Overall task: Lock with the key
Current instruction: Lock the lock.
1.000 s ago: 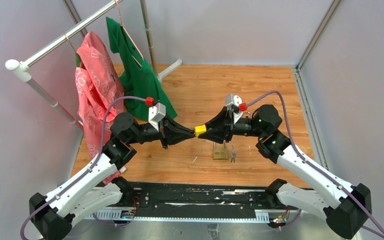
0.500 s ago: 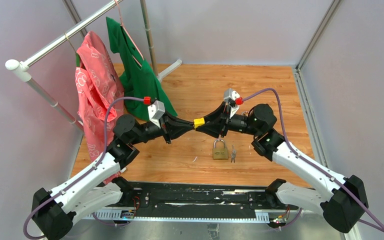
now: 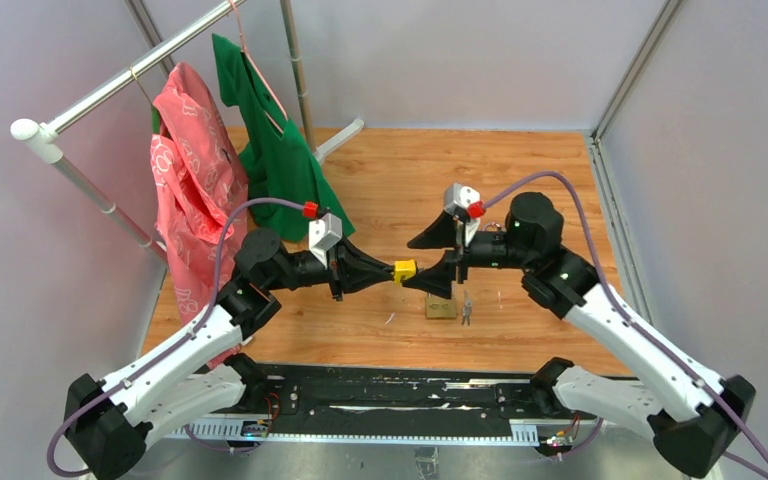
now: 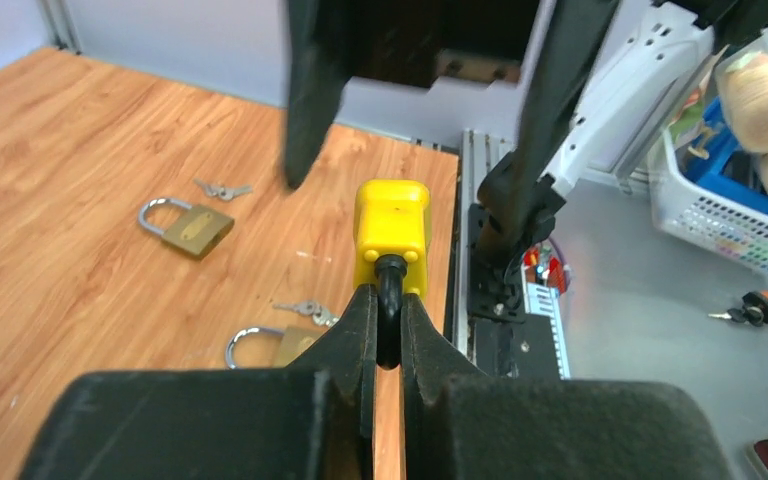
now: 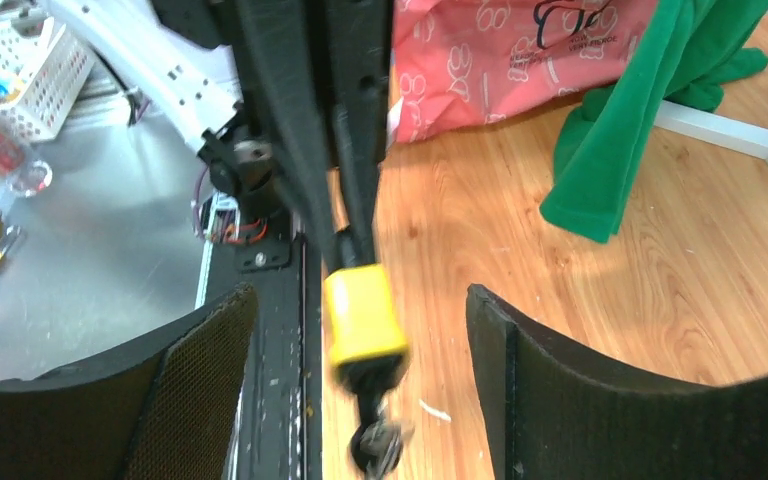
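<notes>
A yellow padlock (image 3: 403, 270) hangs in the air between my two grippers. My left gripper (image 3: 385, 271) is shut on its black shackle (image 4: 388, 300), and the yellow body (image 4: 391, 232) sticks out past the fingertips. My right gripper (image 3: 425, 262) is open, with one jaw on each side of the lock and touching neither side. In the right wrist view the padlock (image 5: 363, 318) sits between the spread fingers (image 5: 200, 380). A blurred key bunch (image 5: 378, 445) dangles from its far end.
A brass padlock (image 3: 441, 306) with keys (image 3: 467, 308) lies on the wooden table below the grippers. The left wrist view shows two brass padlocks (image 4: 188, 222) (image 4: 280, 345), each with keys. A rack with a pink garment (image 3: 190, 170) and a green garment (image 3: 275, 150) stands at back left.
The right gripper was closed around the yellow padlock; it has opened wide and drawn back slightly. The left gripper still holds the lock, now a little lower and further right.
</notes>
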`<state>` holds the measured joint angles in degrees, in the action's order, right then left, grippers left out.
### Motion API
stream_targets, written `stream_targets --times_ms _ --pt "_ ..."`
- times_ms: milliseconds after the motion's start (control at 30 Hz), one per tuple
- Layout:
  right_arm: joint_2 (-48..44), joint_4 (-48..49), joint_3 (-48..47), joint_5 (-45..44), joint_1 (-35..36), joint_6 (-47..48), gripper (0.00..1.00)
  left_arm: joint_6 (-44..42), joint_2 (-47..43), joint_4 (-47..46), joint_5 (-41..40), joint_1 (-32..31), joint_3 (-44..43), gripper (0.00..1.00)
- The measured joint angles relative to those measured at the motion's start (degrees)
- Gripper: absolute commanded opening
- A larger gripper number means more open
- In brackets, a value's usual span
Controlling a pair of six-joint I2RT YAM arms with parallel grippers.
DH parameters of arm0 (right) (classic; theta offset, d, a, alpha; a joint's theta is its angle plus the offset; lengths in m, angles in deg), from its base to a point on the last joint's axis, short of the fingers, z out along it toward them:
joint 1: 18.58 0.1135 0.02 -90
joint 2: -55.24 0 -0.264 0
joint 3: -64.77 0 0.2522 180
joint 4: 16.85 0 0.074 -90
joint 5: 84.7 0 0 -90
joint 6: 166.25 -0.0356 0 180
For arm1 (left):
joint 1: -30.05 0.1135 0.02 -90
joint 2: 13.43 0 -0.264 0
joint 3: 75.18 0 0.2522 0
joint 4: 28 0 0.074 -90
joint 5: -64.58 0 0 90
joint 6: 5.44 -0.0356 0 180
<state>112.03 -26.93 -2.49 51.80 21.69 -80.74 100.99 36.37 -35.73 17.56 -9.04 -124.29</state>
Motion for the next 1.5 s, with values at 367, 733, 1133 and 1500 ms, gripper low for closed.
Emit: stream_targets --times_ms 367,733,1133,1500 --pt "-5.5 -27.7 -10.4 3.9 -1.2 13.6 0.34 -3.0 -1.9 5.4 3.0 1.4 0.0 0.00" --pt "-1.1 -30.2 -9.1 1.0 -1.2 14.4 0.35 -2.9 -2.3 5.8 3.5 1.4 0.0 0.00" --pt "1.5 -30.2 -9.1 -0.4 -1.2 16.4 0.27 -2.7 -2.5 5.9 4.4 1.4 0.0 0.00" --pt "2.0 -31.7 -8.5 -0.7 -1.6 20.0 0.00 -3.0 -2.5 8.3 4.2 2.2 -0.7 0.00"
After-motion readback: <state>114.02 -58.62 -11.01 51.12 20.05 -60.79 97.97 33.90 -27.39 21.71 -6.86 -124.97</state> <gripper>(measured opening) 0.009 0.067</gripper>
